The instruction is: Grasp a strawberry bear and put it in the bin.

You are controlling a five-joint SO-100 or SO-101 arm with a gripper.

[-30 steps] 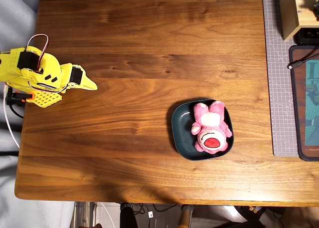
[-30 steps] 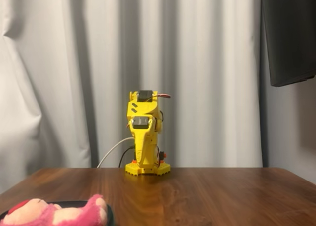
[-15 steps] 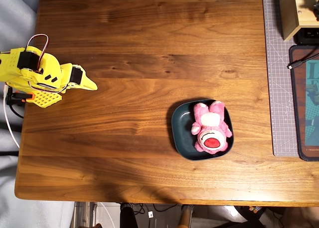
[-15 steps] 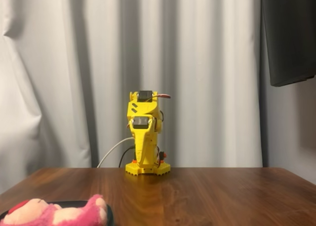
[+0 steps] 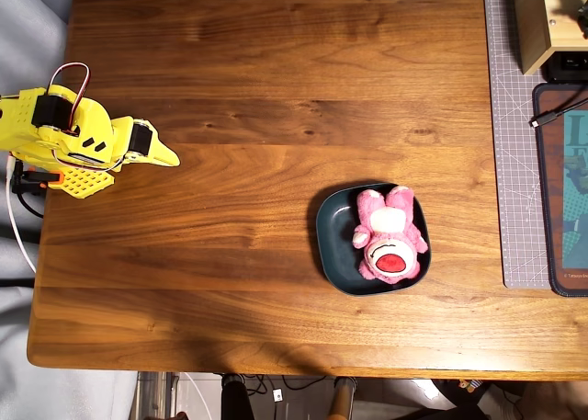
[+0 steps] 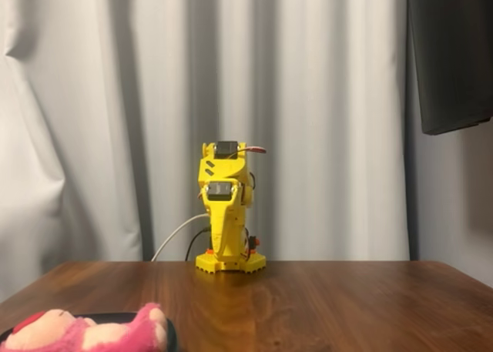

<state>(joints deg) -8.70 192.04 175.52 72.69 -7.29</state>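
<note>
The pink strawberry bear point(image 5: 390, 236) lies on its back inside the dark teal bin point(image 5: 329, 232), right of the table's middle in the overhead view. Its red mouth patch points toward the near edge. In the fixed view the bear point(image 6: 92, 333) shows at the bottom left, with the bin's rim point(image 6: 171, 338) beside it. My yellow arm point(image 6: 223, 206) is folded up over its base at the table's left edge. Its gripper point(image 5: 168, 158) points right, fingers together and holding nothing, far from the bin.
A grey cutting mat point(image 5: 514, 163), a dark desk pad point(image 5: 560, 190) with a cable point(image 5: 551, 117) and a wooden box point(image 5: 542, 20) fill the right edge. A white cable point(image 5: 18, 227) hangs off the left side. Curtains and a dark screen point(image 6: 451, 51) stand behind.
</note>
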